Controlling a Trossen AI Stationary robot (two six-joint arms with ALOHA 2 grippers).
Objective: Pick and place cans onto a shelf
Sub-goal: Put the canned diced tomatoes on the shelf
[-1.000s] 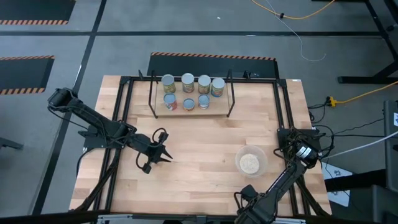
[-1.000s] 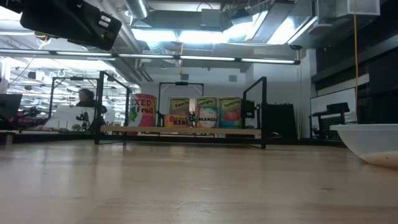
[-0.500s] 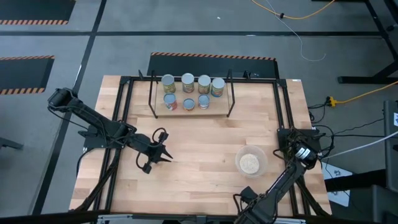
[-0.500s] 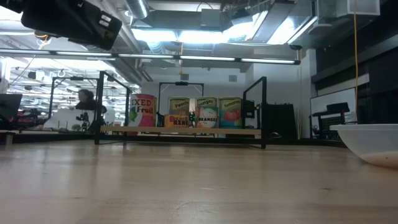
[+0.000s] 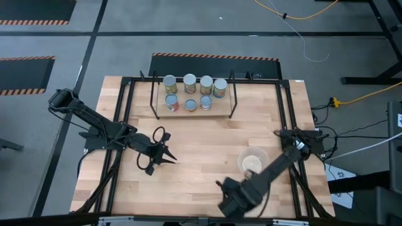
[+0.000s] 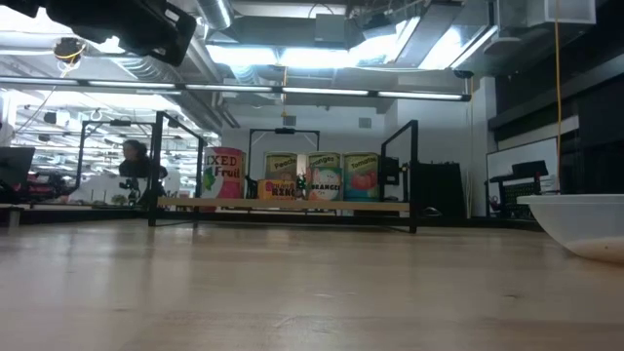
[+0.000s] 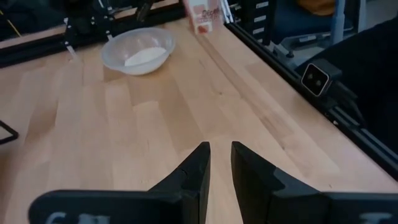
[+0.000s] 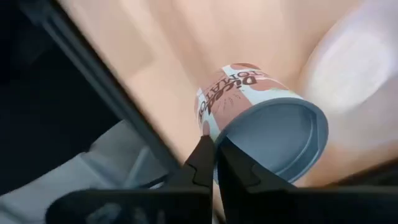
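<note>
— While seven small metal tins (image 5: 190, 83) sit on the black-rod shelf with pale board (image 5: 192, 112), where's the left gripper (image 5: 164, 156)?
— Mid-table, fingers nearly closed, empty.
— Right gripper (image 8: 214, 163)?
— Near edge; fingers nearly together holding a tomato-labelled tin (image 8: 261, 124) by its rim.

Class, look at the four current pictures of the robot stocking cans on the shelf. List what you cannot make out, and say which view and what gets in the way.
- Shelf, high view: the lower row under the top cans is partly covered.
- Can labels, low view: too small to read fully.
- Diced tomato can, right wrist view: the right gripper holds it by its rim.
- Bowl, low view: cut off by the edge.
- Left gripper: holds nothing.
</note>
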